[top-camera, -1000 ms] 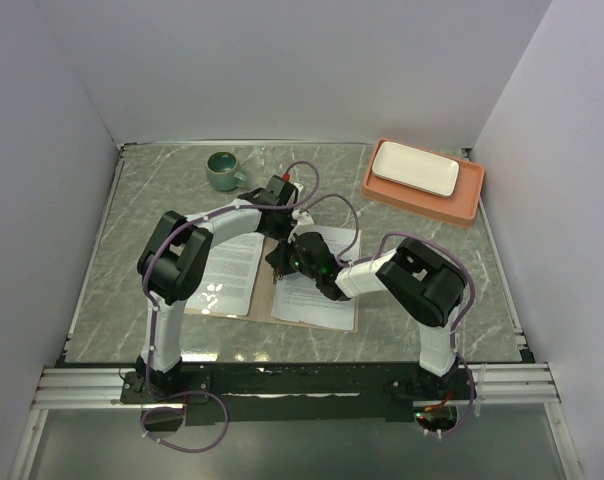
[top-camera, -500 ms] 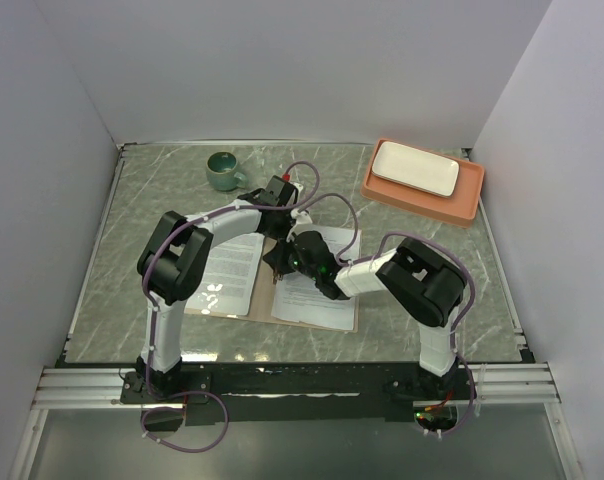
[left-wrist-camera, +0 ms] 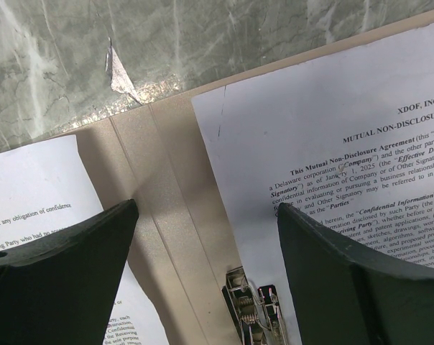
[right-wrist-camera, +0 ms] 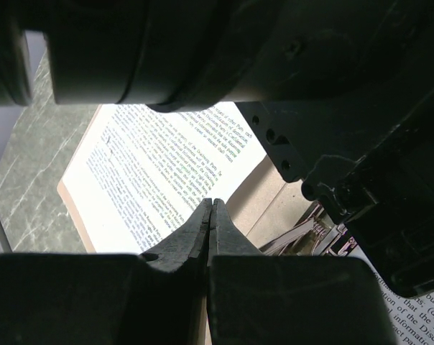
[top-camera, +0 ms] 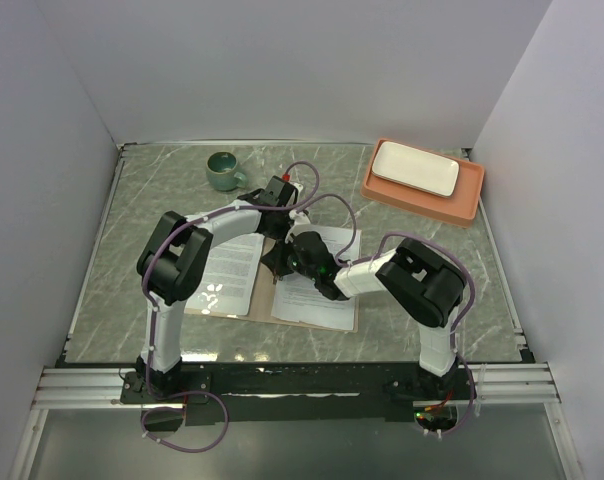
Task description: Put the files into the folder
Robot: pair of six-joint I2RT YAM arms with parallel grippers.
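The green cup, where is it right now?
In the top view the green cup stands left of centre on the table, near the back wall, well left of the orange tray and beyond the open folder.

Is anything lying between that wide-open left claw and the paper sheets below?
Nothing visible. The left gripper hangs open over the bare spine of the folder, with files lying uncovered on either side. Only the shut right gripper is close, near the metal clip.

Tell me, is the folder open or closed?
Open. The folder lies spread flat: a printed sheet on each half, the bare spine and metal clip showing between them.
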